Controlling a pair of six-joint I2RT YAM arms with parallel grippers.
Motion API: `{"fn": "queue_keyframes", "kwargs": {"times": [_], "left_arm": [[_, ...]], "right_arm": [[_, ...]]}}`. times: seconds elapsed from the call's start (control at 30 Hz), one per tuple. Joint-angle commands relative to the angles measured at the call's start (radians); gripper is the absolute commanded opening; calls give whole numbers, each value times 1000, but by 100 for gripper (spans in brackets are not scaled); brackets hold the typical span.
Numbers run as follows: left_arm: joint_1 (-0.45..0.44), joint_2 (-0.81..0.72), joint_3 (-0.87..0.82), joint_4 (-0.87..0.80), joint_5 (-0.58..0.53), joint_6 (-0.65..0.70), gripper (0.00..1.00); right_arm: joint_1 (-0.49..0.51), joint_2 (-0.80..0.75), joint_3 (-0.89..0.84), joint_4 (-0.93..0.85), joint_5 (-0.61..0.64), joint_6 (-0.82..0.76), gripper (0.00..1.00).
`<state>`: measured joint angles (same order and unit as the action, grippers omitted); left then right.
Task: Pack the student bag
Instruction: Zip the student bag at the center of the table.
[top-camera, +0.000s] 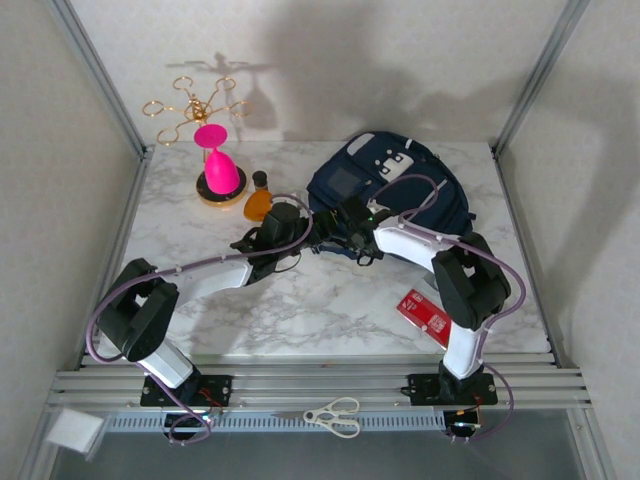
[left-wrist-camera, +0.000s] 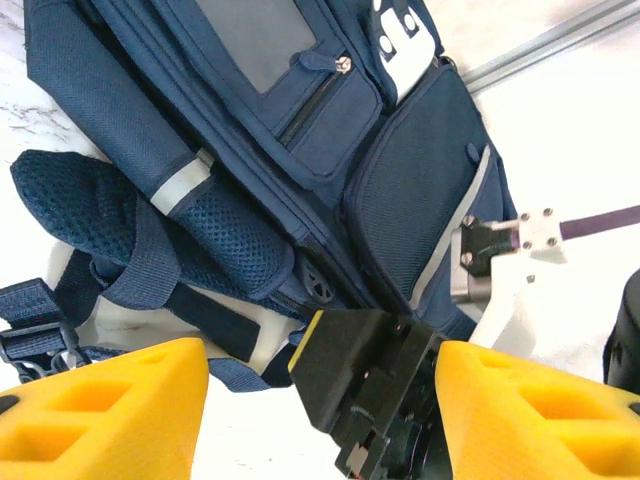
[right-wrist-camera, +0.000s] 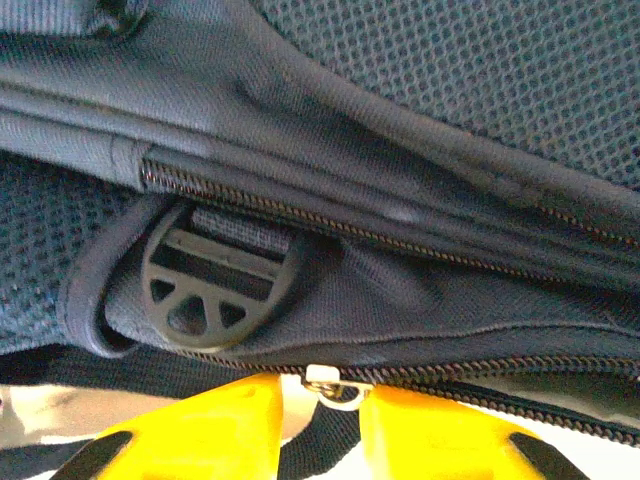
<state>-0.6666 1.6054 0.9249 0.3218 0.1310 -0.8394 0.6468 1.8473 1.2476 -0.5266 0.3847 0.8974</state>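
A white marble-patterned table (top-camera: 300, 310) sits inside plain white walls, with slanted aluminium posts (top-camera: 100, 80) at the far corners and grooved aluminium rails (top-camera: 300, 385) along the near edge, where both arms are bolted. The student bag (top-camera: 400, 185) lies flat at the far centre-right of the table, navy, front panel up, its white patches facing the camera. At far left stands a gold wire rack (top-camera: 190, 105); in front of it is a pink goblet (top-camera: 218, 165) on a dark round base, and just beside that an amber bottle (top-camera: 259, 200) with a black cap. White-handled scissors (top-camera: 335, 415) rest on the rails.

Both arms reach inward and meet at the bag's near edge, so that edge is covered from above. A red packet (top-camera: 425, 312) near the right arm is partly tucked under its elbow; its print is too small to read. A white block (top-camera: 75, 432) at the lower left corner is hard to identify.

The left gripper (left-wrist-camera: 322, 350) is released – its yellow fingers stand wide apart, nothing held between them, just short of the bag's straps. The right gripper (right-wrist-camera: 322, 400) is part open around a small metal zip pull (right-wrist-camera: 335, 388) at the bag's seam, beside a dark plastic strap loop (right-wrist-camera: 215, 285); the fabric around it is blurred by closeness.
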Motion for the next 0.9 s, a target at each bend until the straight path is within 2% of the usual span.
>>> {"fn": "queue_keyframes", "kwargs": {"times": [0.0,0.2,0.3,0.6,0.87], "left_arm": [[2,-22,-21,46,-13,-3,62],[12,-25,-35,62,-6,-2,63],[13,-20,-38,80,11,-8,63],[13,4,-50,132,45,-32,63],[13,18,-54,145,50,-41,64]], "right_arm": [[7,36,41,-64,62,69,28],[7,98,76,-88,106,163,37],[7,90,74,-109,129,175,29],[4,-30,-9,-130,100,128,19],[-16,-1,-12,-14,46,-28,11]]}}
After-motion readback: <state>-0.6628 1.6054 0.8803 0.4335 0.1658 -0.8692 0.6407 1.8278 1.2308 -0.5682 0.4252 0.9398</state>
